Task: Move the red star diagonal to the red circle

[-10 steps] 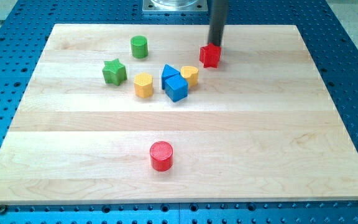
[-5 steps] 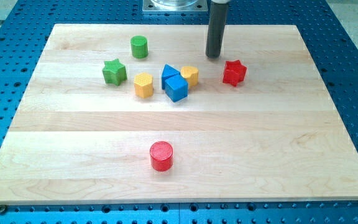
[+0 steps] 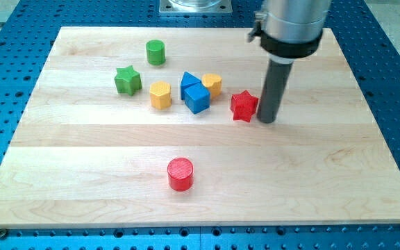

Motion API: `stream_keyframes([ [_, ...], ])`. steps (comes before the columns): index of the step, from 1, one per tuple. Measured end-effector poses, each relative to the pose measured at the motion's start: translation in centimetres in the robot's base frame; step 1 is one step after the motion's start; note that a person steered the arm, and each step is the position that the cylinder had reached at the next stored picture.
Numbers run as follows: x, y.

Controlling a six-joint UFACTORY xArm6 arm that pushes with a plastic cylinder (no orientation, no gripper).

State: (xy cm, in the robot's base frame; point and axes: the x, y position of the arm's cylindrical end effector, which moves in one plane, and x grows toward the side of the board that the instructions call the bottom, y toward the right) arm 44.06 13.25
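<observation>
The red star (image 3: 244, 106) is found on the wooden worktop (image 3: 339, 160), right of the blue blocks (image 3: 195, 93) and well apart from the red circle (image 3: 180, 173), which sits nearer the view's bottom. The tool is a plain rod with nothing to spread or pinch; my tip (image 3: 267, 120) is set just beside the star's right edge, seemingly in contact. The step in hand is judged to be the push of the star toward the view's bottom left. A yellow block (image 3: 212, 84) and a yellow hexagon (image 3: 160, 94) are noted by the blue blocks, with a green star (image 3: 128, 80) and a green cylinder (image 3: 155, 52) farther left. For the next move, pressure from the star's upper right is called for, so that it is stopped diagonally off the circle and the blue blocks are left undisturbed
</observation>
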Motion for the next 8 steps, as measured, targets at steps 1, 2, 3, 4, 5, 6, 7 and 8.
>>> stream_keyframes([
  [1, -4.0, -1.6],
  [2, 0.4, -4.8],
  [3, 6.5, -6.9],
  [4, 4.6, -3.5],
  [5, 0.7, -4.5],
  [6, 5.7, -10.7],
  [7, 9.7, -14.7],
  [8, 8.8, -13.6],
])
